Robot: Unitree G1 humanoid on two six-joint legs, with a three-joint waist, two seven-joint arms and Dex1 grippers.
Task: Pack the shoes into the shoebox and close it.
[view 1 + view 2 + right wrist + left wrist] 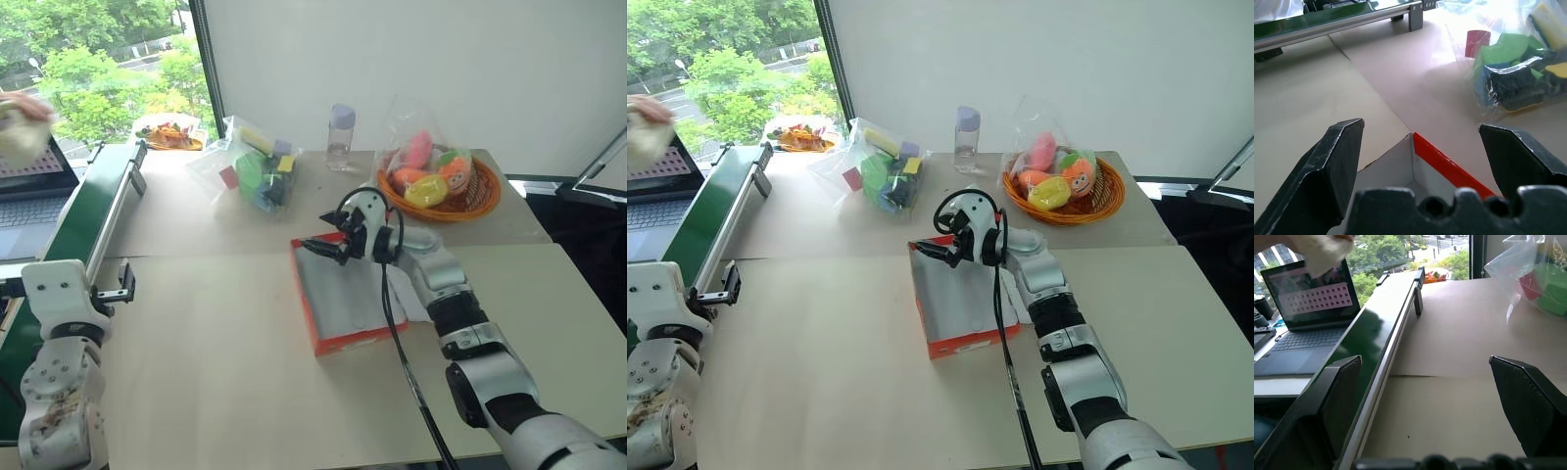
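Observation:
The shoebox (345,299) lies open in the middle of the table, red-orange outside and white inside, with nothing in it. My right gripper (321,249) hovers open over the box's far left corner (1449,169), which shows between its fingers (1337,161) in the right wrist view. At the far left a person's hand holds a blurred cream-white thing (20,132) above the laptop; it may be one of the shoes, but I cannot tell. My left gripper (1424,360) stands open and level beside the conveyor at the table's near left, holding nothing.
A green conveyor (93,211) runs along the table's left side, with a laptop (29,191) beyond it. At the back stand a bag of coloured blocks (260,171), a clear bottle (340,137) and an orange basket of toys (441,191).

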